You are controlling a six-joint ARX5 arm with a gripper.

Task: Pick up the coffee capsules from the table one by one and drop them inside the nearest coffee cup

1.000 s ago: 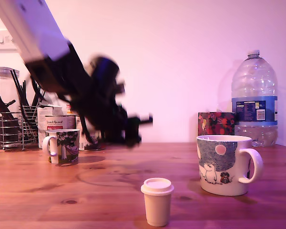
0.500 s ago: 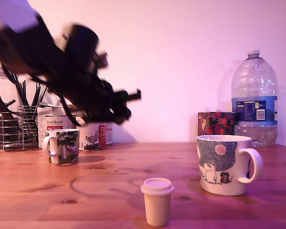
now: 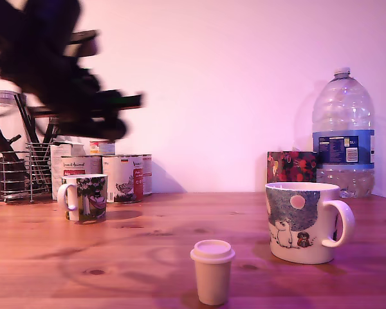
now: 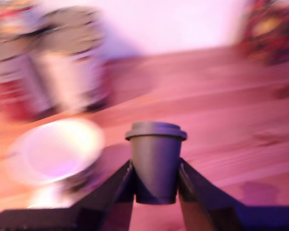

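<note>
Wooden table [image 3: 148,238], beige lidded cup, small patterned cup [image 3: 85,197], white mug [image 3: 305,222], bottle [image 3: 343,135], tins [image 3: 125,177]

Plain wall [image 3: 244,77] behind, pink-purple cast over whole scene. Wooden table [image 3: 148,251] with knots and grain fills the foreground. Along the back edge, exterior view's left: wire rack [image 3: 16,170] with dark utensils, glass jar [image 3: 0,103] behind it, printed tins [image 3: 125,177] next to the rack. Exterior view's right: big clear water bottle [image 3: 343,132] with blue label, by the wall; small dark floral box [image 3: 291,167] just beside it. Bottle throws a soft shadow on the wall. Wrist view blurred; shows tabletop and wall only vaguely.
</note>
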